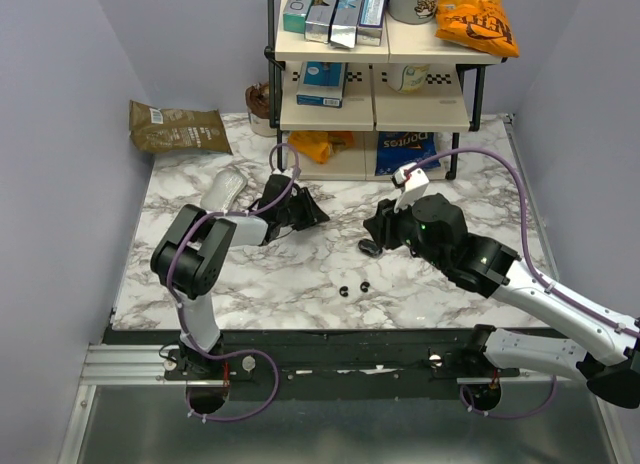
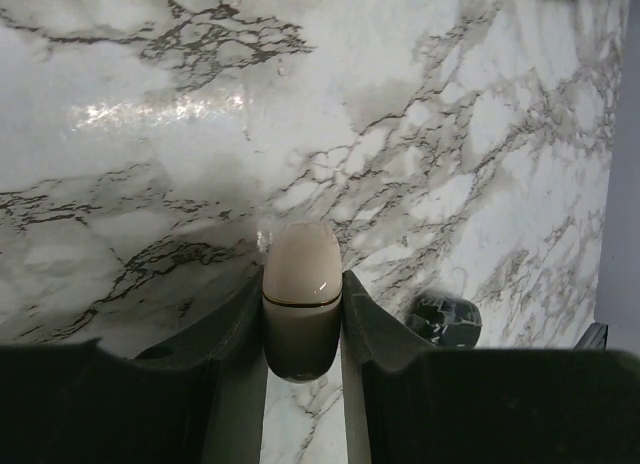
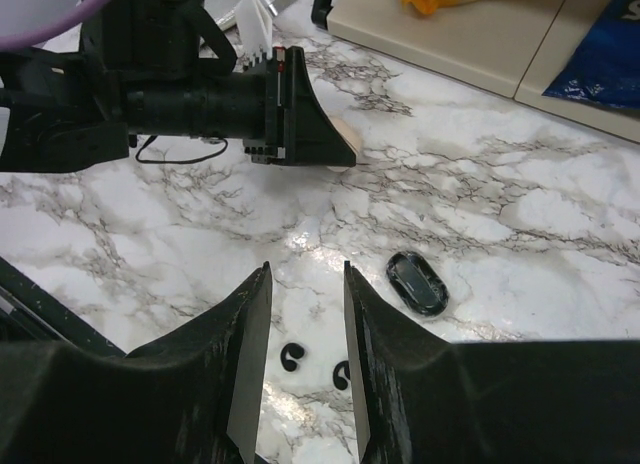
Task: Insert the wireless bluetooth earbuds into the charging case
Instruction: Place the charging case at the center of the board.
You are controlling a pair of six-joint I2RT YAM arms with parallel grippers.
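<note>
Two tiny black earbuds (image 1: 344,290) (image 1: 364,285) lie side by side on the marble table near the front. They also show in the right wrist view (image 3: 292,357) (image 3: 343,374), the second partly behind a finger. A black oval pod (image 1: 368,247) (image 3: 417,282) (image 2: 445,319) lies flat just behind them. My left gripper (image 1: 305,209) (image 2: 301,279) is shut on a cream oval pod (image 2: 301,284) with a seam round it. I cannot tell which pod is the charging case. My right gripper (image 1: 378,229) (image 3: 306,267) is open and empty, above and just behind the earbuds.
A cream shelf rack (image 1: 375,84) with snack boxes and chip bags stands at the back. A brown bag (image 1: 178,126) lies at the back left, and a pale flat object (image 1: 225,189) lies beside the left arm. Walls close in both sides.
</note>
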